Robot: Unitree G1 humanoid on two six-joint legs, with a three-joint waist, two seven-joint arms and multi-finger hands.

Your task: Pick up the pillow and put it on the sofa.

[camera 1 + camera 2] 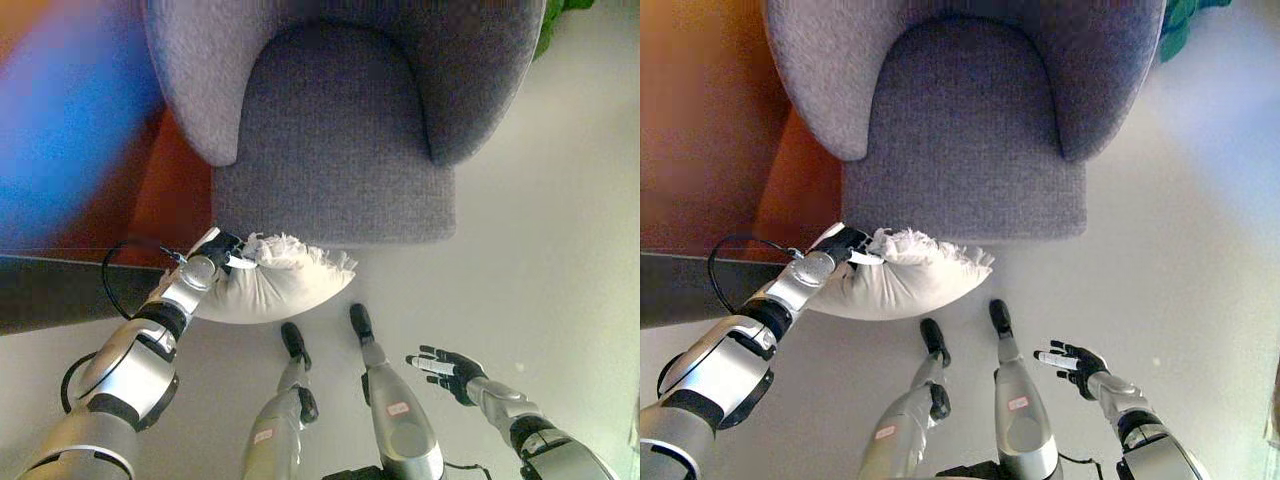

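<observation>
The grey sofa fills the space just beyond the left hand, its seat cushion facing the robot and its curved arms wrapping round behind, so the landing place is only a short lift up and forward from where that hand is. The white pillow sits right at the hand, hanging or resting low against the sofa's front edge rather than on the seat; its fringed top edge is bunched up beside the fingers, which looks to me like the cloth is gathered in a pinch there, the fingers curled onto the pillow's upper corner so its weight droops below and to the right of the grip. That hold suits a soft thing: take a handful and let the rest dangle. The right hand is well away on the other side, fingers spread and holding nothing, I'd guess kept out for balance
</observation>
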